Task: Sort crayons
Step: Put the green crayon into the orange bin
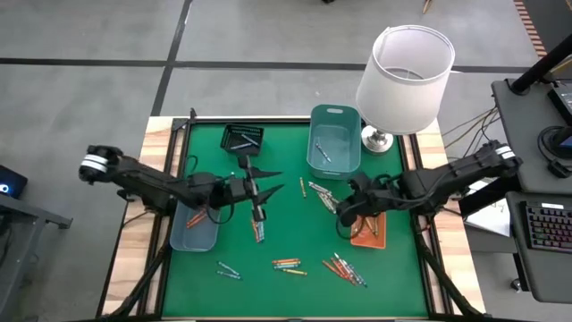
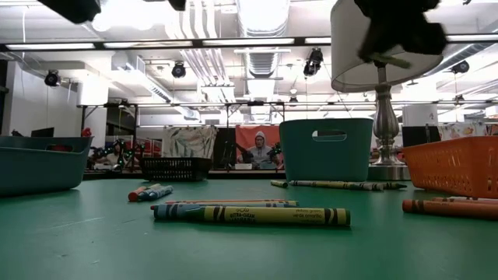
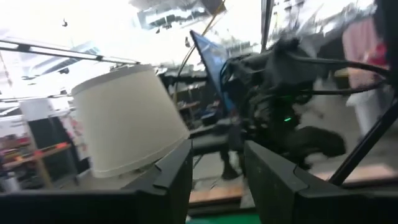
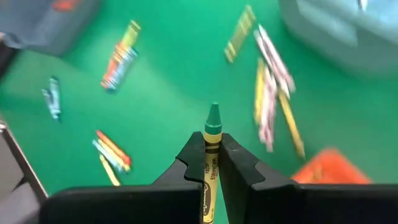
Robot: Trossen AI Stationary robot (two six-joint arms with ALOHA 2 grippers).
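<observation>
Clenched on a green crayon (image 4: 212,146), tip poking out past the right gripper (image 4: 211,158): plain in the right wrist view only. From above, right gripper (image 1: 344,215) near 3 o'clock on the green mat (image 1: 286,241), beside the orange tray (image 1: 368,231). Left gripper (image 1: 257,192) near 9 o'clock, fingers (image 3: 174,177) parted, nothing between. Loose crayons (image 1: 288,264) scattered toward 6 o'clock.

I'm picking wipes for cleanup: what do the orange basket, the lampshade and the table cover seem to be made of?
Orange basket: likely moulded plastic, with an open lattice wall and a smooth rim.
Lampshade: probably fabric or paper on a frame, matte white with no glare.
Table cover: looks like a smooth green mat, though the low view shows a faint sheen.
</observation>
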